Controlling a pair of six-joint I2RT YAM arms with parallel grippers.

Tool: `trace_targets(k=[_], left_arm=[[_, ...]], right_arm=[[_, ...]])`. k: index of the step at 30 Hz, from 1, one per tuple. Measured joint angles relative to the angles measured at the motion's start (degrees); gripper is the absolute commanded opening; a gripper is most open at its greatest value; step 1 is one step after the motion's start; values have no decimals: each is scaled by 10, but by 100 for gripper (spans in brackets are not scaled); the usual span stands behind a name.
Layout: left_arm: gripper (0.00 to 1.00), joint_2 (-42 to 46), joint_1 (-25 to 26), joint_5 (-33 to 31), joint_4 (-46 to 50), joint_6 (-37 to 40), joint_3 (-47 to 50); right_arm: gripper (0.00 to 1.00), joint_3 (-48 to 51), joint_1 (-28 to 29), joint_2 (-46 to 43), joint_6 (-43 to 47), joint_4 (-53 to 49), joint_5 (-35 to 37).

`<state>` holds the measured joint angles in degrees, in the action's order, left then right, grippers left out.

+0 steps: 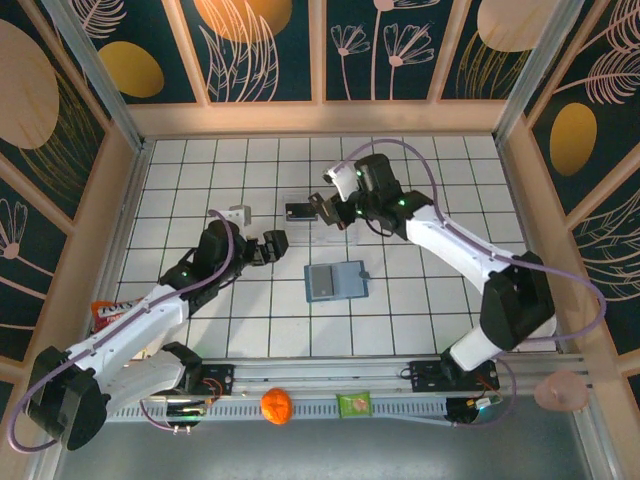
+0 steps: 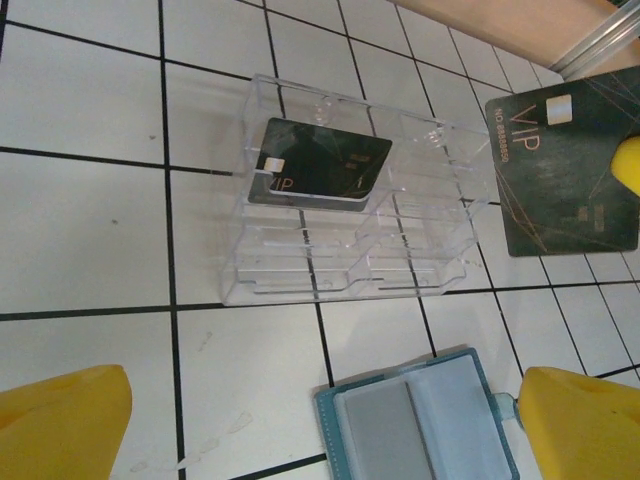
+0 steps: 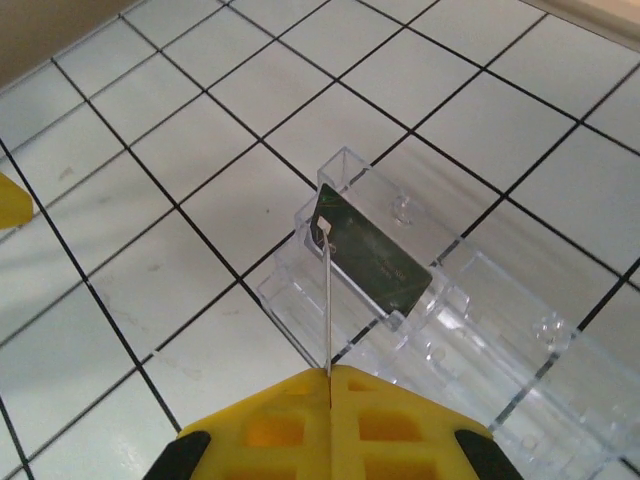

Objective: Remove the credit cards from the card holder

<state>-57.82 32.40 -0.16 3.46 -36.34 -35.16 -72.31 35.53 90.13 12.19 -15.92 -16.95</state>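
Right jaws pinch one thin, stiff, probably slick black card [image 2: 570, 170] by its long edge above the clear tray [image 2: 300, 270], at 12 o'clock from the open card holder [image 1: 336, 281] on the desk [image 1: 270, 330], second card [image 2: 320, 162] sits in the tray, left jaws wide open.

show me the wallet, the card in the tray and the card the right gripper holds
wallet [image 2: 375, 430], left wrist view, on its grey inner panel
tray card [image 2: 320, 162], left wrist view, middle of its black face
held card [image 2: 565, 170], left wrist view, middle of its dark face
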Motion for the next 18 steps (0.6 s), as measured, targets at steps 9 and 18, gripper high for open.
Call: trace_targets(k=[9,18], left_arm=[[99,20,-14,3,22,-2,0],[99,20,-27,26,24,-4,21]], right_arm=[[0,-127,25,92,152,-84,26],[0,-232,52,177,238,-143,74]])
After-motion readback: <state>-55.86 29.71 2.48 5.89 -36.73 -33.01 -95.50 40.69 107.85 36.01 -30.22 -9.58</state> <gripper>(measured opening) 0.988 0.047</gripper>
